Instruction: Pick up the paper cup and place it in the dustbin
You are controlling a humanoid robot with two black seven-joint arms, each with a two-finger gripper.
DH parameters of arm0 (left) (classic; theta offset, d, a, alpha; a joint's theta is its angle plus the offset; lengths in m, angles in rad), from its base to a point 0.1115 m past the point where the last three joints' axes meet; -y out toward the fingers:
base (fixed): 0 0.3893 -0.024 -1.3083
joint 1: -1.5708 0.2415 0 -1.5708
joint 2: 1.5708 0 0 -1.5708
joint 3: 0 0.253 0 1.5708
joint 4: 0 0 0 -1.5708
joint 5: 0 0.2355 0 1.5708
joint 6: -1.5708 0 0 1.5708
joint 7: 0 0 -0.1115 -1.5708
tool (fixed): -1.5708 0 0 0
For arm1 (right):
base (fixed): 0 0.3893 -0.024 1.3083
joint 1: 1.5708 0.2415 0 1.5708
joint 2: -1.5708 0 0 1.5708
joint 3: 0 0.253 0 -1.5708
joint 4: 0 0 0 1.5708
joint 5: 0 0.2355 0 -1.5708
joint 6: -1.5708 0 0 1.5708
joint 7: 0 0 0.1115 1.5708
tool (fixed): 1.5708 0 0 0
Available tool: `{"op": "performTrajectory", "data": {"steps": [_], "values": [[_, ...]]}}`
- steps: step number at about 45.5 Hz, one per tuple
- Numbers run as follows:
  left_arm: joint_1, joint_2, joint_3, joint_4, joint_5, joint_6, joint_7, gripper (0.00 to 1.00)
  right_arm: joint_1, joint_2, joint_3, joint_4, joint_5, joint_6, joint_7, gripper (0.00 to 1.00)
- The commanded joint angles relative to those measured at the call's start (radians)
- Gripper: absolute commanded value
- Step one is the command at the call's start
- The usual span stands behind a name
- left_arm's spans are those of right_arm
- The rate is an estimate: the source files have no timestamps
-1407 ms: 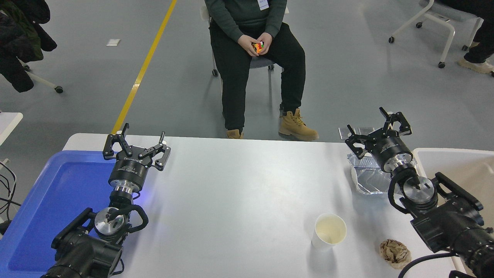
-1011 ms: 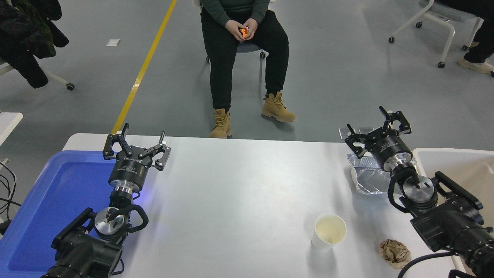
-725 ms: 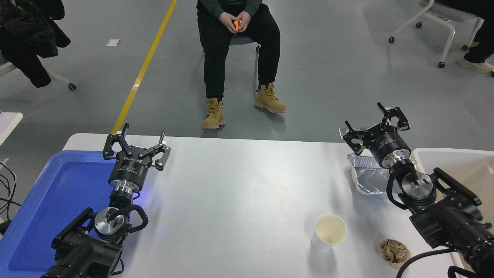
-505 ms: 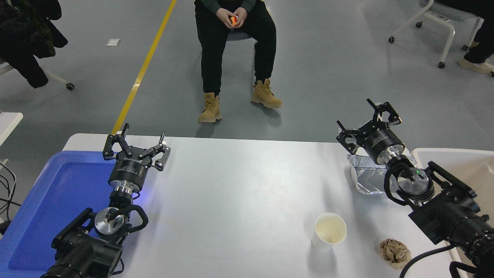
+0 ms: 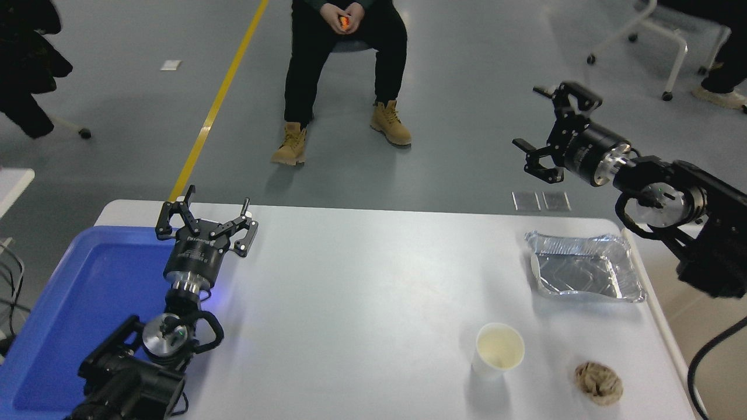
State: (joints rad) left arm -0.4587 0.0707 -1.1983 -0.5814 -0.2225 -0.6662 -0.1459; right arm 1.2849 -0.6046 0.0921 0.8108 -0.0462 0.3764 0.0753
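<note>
Black and parked, the left gripper (image 5: 205,224) rests with fingers spread at the blue tray (image 5: 70,297). White and upright on the table (image 5: 362,291), the paper cup (image 5: 498,350) shows a cream inside beside the brown paper ball (image 5: 598,383). Well apart, the right gripper (image 5: 551,131), spread and empty, has risen off the foil tray (image 5: 583,271). Along the right edge lies the dustbin (image 5: 694,303).

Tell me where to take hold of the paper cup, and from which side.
Grip the paper cup across its side wall just below the rolled rim. It stands upright, mouth open, so a squeeze at mid-wall would probably dent it. Bring the right gripper down from above and the far side, clear of the brown paper ball.
</note>
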Motion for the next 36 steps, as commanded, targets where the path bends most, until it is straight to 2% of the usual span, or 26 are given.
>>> {"op": "performTrajectory", "data": {"steps": [1, 10, 20, 33, 36], "values": [[0.0, 0.0, 0.0, 0.0, 0.0, 0.0, 0.0, 0.99, 0.448, -0.116, -0.518, 0.154, -0.003, 0.001, 0.005, 1.0], [0.0, 0.0, 0.0, 0.0, 0.0, 0.0, 0.0, 0.99, 0.703, -0.095, -0.75, 0.246, 0.0, 0.018, 0.005, 1.0], [0.0, 0.0, 0.0, 0.0, 0.0, 0.0, 0.0, 0.99, 0.941, 0.022, -1.024, 0.341, -0.029, 0.09, 0.006, 1.0], [0.0, 0.0, 0.002, 0.0, 0.0, -0.001, 0.0, 0.99, 1.14, 0.219, -1.172, 0.363, -0.256, 0.288, 0.011, 1.0], [0.0, 0.0, 0.002, 0.0, 0.0, 0.0, 0.0, 0.99, 1.168, 0.255, -1.186, 0.367, -0.274, 0.315, 0.02, 1.0]]}}
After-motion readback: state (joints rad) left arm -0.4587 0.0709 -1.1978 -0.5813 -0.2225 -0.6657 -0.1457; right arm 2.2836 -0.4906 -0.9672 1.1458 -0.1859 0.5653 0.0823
